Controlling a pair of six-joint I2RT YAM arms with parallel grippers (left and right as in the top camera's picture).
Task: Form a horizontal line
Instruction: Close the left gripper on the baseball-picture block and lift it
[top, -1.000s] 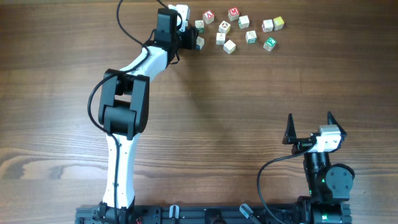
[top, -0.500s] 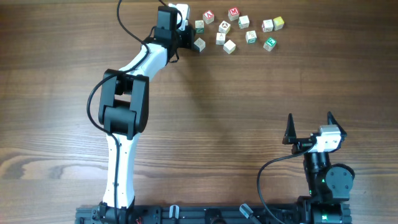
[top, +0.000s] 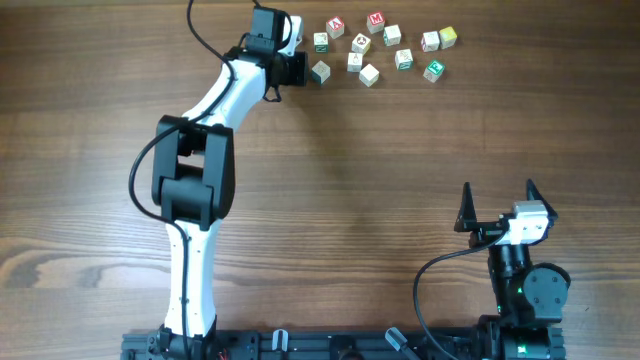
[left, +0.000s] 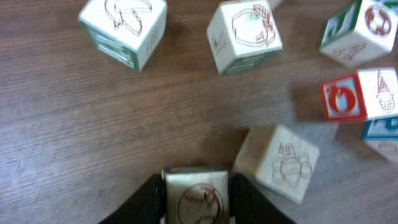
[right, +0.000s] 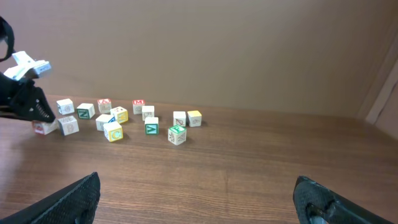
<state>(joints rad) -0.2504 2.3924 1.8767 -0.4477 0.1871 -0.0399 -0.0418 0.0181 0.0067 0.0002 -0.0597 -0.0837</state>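
- I read a red "A" on top of the red-bordered whitish wooden cube (top: 336, 27) near the far edge of the counter.
- A red "M" tops a second red-bordered cube (top: 376, 20), which lies nearer the right edge and closest to the far edge.
- The left wrist view gives me a red "O" on a red-framed cube face (left: 341, 98).
- The green-faced cube (right: 152, 126) shows what looks like a "V".
- The other cube faces are too small or blurred for me to read.

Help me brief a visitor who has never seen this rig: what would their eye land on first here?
The white-and-black left arm stretches across the brown wooden table to a loose scatter of small whitish letter cubes at its far edge. The left gripper clamps one whitish cube with a red drawing. The right gripper sits open at the near right.
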